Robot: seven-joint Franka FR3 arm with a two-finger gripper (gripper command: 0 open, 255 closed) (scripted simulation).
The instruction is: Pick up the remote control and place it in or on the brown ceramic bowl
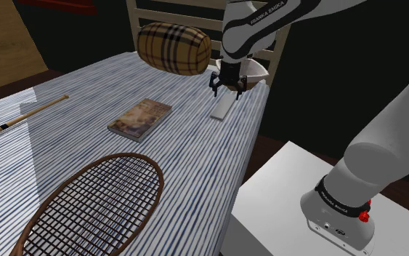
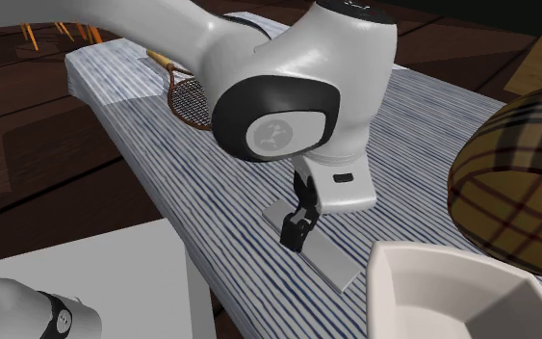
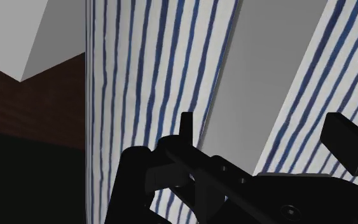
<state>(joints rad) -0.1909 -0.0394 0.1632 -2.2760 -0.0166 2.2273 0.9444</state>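
Gripper spread wide, straddling grey remote

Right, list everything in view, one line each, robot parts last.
table: 1, white cloth with blue stripes, under everything
remote control: 1, grey, flat near the table edge by the stand
bowl: 1, white, at the table corner past the remote control
plaid roll: 1, tan check, beside the bowl
book: 1, brownish cover, mid-table
racket: 1, brown frame, dark strings, shoulder view's lower left
stick: 1, light brown, shoulder view's left edge
chair: 1, cream slatted back, behind the table
stand: 1, white, shoulder view's lower right
arm: 1, white with dark joints, reaching over the table
gripper: 1, black, open, low over the remote control
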